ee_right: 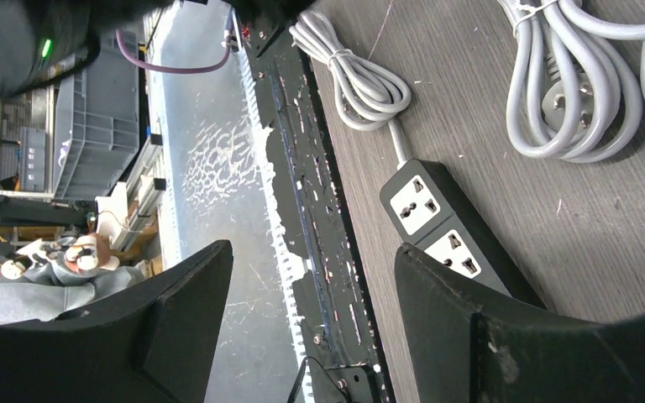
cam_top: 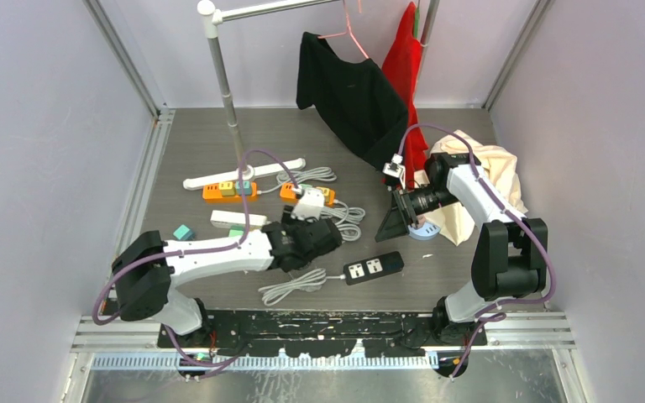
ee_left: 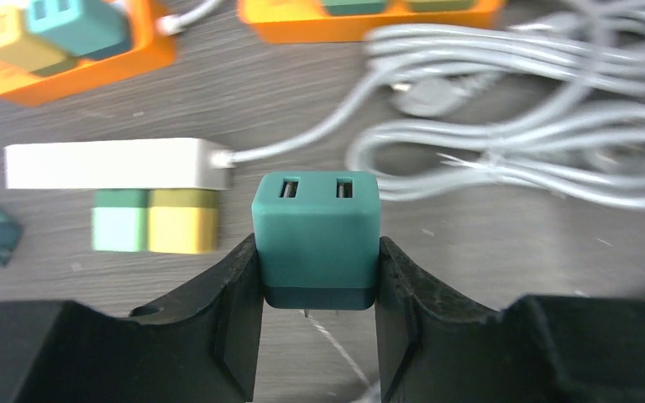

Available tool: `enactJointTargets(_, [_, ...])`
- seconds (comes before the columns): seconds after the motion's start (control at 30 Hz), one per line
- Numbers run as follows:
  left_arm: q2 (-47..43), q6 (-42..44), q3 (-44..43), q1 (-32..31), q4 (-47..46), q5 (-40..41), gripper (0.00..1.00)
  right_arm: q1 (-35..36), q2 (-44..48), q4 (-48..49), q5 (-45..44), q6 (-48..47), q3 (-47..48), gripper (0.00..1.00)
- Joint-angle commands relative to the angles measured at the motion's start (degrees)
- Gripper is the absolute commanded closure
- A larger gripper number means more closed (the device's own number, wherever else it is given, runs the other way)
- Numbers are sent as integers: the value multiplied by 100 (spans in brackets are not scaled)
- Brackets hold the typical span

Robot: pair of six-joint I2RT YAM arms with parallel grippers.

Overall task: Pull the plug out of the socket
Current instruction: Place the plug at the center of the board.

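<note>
Plug: teal, two slots on its top face, a prong showing beneath. It sat at the centre of the left wrist view, in no socket.
Left gripper: fingers pressed against the plug's two sides, pinching it.
White strip: left of the plug, apart from it.
Orange strip: upper left, carrying other adapters.
Grey cords: upper right.
Right gripper: spread wide, with the black strip at centre right of its view.
</note>
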State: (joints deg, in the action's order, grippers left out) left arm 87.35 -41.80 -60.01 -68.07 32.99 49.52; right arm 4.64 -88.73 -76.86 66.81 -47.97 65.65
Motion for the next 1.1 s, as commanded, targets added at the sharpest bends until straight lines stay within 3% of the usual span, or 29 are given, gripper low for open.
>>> enactJointTargets(0.0, [-449, -924, 113, 641, 1066, 267, 100, -7, 208, -92, 175, -161, 79, 24])
enactJointTargets(0.23, [-1265, -812, 713, 1871, 1149, -399, 100, -7, 198, -96, 189, -212, 72, 24])
enactJointTargets(0.5, [-2557, -885, 1529, 4049, 877, -1496, 100, -7, 213, -177, 219, -351, 80, 24])
enactJointTargets(0.7, [-2271, -1170, 1373, 5284, 1036, -2042, 100, -7, 251, -201, 208, -401, 75, 24])
enactJointTargets(0.9, [-1714, -1175, 1266, 6886, 768, -3493, 100, -7, 268, -213, 209, -448, 77, 24])
enactJointTargets(1.07, [-1139, -1167, 963, 7711, 934, -3603, 100, -7, 285, -232, 218, -479, 73, 24])
